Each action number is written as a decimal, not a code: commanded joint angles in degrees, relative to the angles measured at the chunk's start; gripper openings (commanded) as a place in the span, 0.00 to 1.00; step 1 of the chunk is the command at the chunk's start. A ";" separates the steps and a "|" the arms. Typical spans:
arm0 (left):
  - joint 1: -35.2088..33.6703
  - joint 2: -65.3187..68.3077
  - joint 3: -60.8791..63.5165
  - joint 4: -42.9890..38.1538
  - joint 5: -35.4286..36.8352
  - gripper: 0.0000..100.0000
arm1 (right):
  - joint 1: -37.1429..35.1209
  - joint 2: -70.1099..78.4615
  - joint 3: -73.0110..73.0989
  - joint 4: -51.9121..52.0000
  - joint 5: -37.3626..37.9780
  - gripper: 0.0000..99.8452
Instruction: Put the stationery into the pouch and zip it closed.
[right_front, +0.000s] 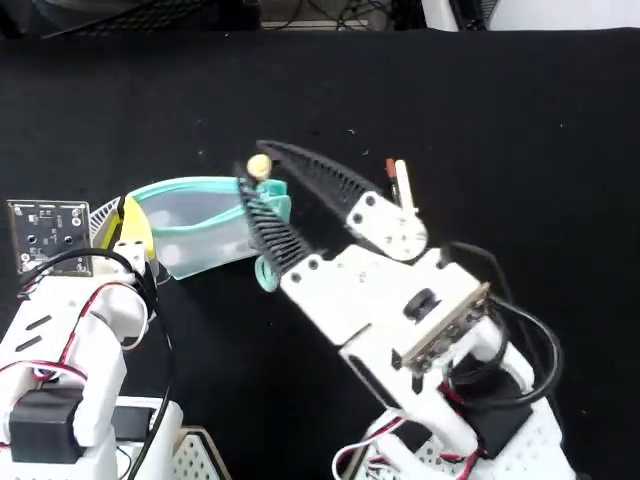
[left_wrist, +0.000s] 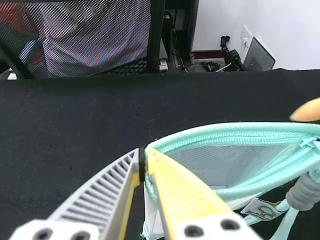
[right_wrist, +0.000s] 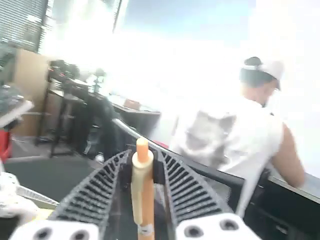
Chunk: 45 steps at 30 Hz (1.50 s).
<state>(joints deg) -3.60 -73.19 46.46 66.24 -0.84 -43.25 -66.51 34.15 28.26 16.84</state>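
Observation:
A teal pouch (right_front: 195, 225) with clear mesh sides lies on the black table, its zip mouth open (left_wrist: 235, 147). My left gripper (right_front: 128, 225) is shut on the pouch's left end, its yellow and white fingers pinching the rim (left_wrist: 145, 156). My right gripper (right_front: 252, 168) is shut on a cream and orange pen (right_wrist: 142, 180), which stands between its black fingers. The pen's rounded end (right_front: 259, 165) hangs over the pouch's right end and shows as an orange tip (left_wrist: 307, 111). Two more pens, one cream and one red, lie on the table behind the right arm.
A small circuit board (right_front: 47, 236) sits on the left arm near the table's left edge. Black cloth (right_front: 480, 120) covers the table, with open room at the back and right. A chair and clutter stand beyond the far edge.

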 joint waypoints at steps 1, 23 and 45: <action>0.13 1.85 9.98 1.14 0.09 0.03 | -3.60 3.03 0.04 -1.85 -0.44 0.01; 0.13 1.85 9.89 1.05 0.00 0.03 | -7.47 4.53 -8.40 5.10 -4.66 0.01; 0.13 1.85 9.89 1.05 0.00 0.03 | -0.70 12.00 4.62 20.13 -2.46 0.18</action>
<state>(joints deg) -3.52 -73.19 46.46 66.24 -0.84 -42.55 -57.89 43.47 42.33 13.23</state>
